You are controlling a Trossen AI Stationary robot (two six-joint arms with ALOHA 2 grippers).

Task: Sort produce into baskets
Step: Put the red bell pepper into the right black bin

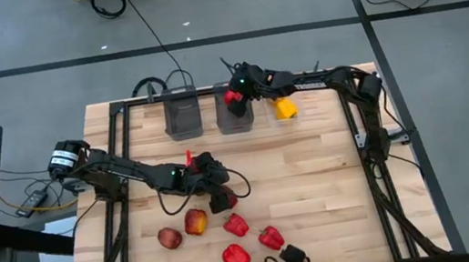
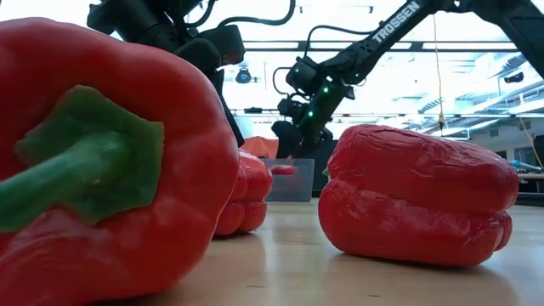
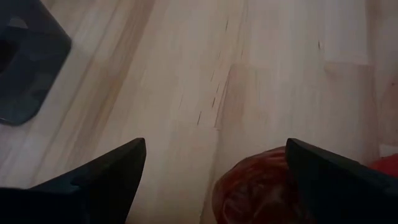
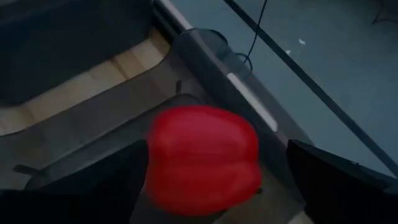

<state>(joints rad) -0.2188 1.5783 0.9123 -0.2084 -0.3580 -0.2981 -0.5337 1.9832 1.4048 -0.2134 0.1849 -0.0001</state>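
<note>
The right claw is wide open above the middle basket at 12 o'clock, a red pepper loose between its fingers. The left claw, wide open and empty, hangs over another pepper mid-table. Peppers look light, shiny, slippery; grab around the fat middle.

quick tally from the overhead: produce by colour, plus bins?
Red peppers: 5, four loose on the table, one at the middle bin under the right pincer
Yellow peppers: 1
Apples: 2
Bins: 2
Total: 8 produce, 2 bins; anything hidden under the left arm not counted.
</note>
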